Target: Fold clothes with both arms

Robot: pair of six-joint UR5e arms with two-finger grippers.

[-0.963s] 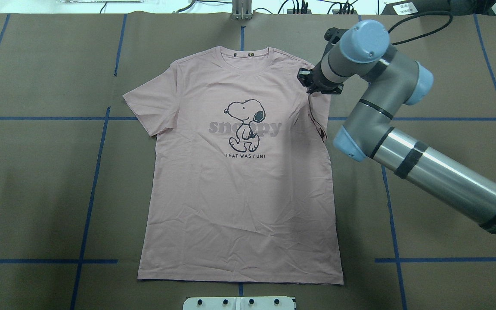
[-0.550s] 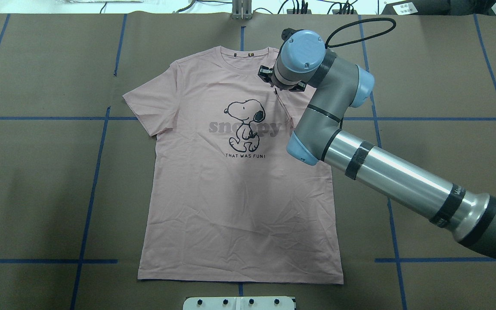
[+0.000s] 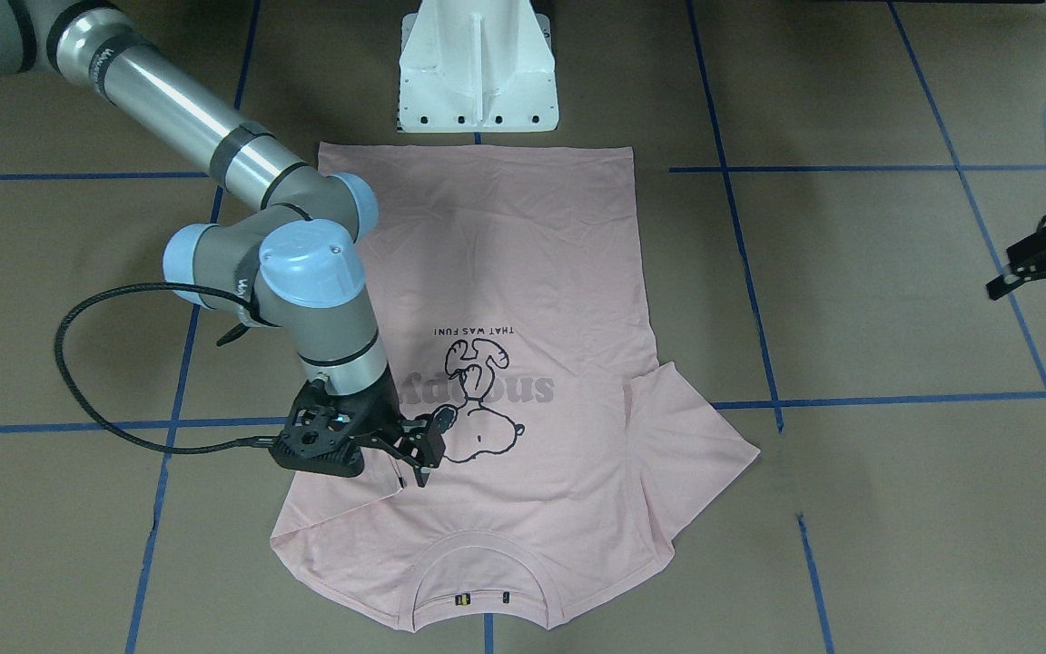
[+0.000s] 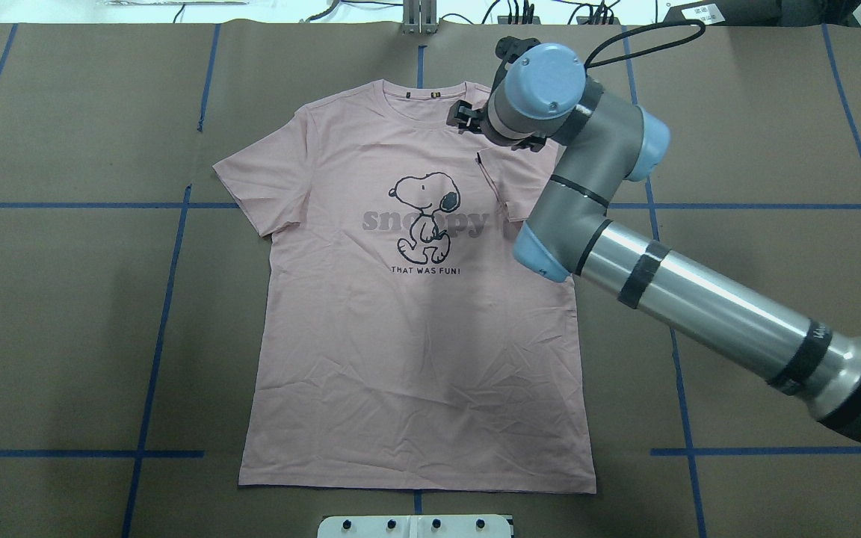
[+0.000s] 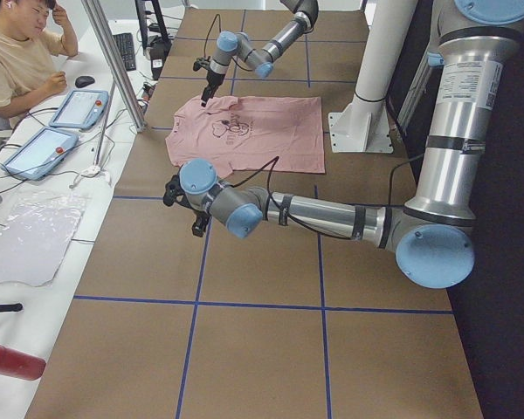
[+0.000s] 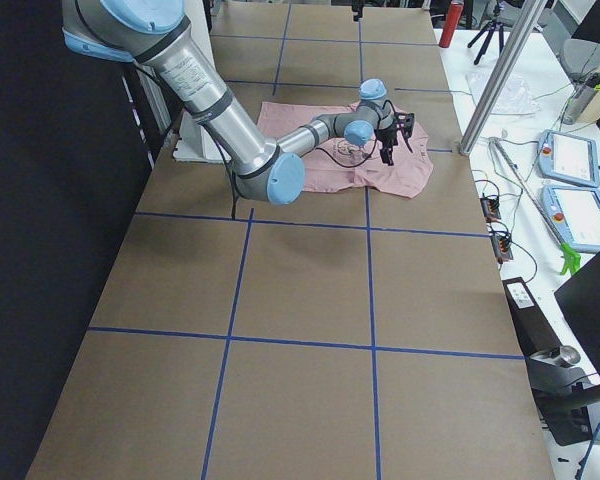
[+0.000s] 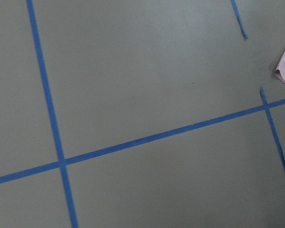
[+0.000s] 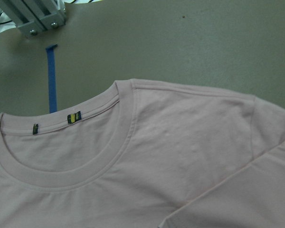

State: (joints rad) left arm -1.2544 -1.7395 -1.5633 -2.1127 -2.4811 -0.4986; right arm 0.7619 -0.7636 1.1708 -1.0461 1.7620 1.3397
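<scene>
Grey-and-silver jointed right arm (image 4: 699, 310): light-blue joint caps (image 4: 550, 71), black bands (image 4: 640, 273), looped black cable (image 3: 58, 350). Left arm (image 5: 323, 214) alike. White pedestal base (image 3: 478, 73).

T-shirt (image 4: 415, 359): one, pale pink, beneath right jaws, well apart from left jaws.
Sleeves (image 4: 262, 179): two.
Printed dog (image 4: 423, 213): one, near right jaws.
Collar labels (image 8: 74, 117): two, small, in right wrist view, near right jaws.
Arms: two, right arm (image 4: 699, 306) and left arm (image 5: 332, 214).
Grippers: two, right gripper (image 3: 428, 445) and left gripper (image 3: 1031, 295), two fingers each.
White pedestal (image 3: 478, 64): one.
Person (image 5: 17, 61): one, seated at side bench, beyond left jaws.
Tablet-style consoles (image 5: 79, 106): two, on bench.
Keyboard (image 5: 124, 48): one.
Mouse (image 5: 85, 81): one.
Red bottle (image 5: 13, 360): one.
</scene>
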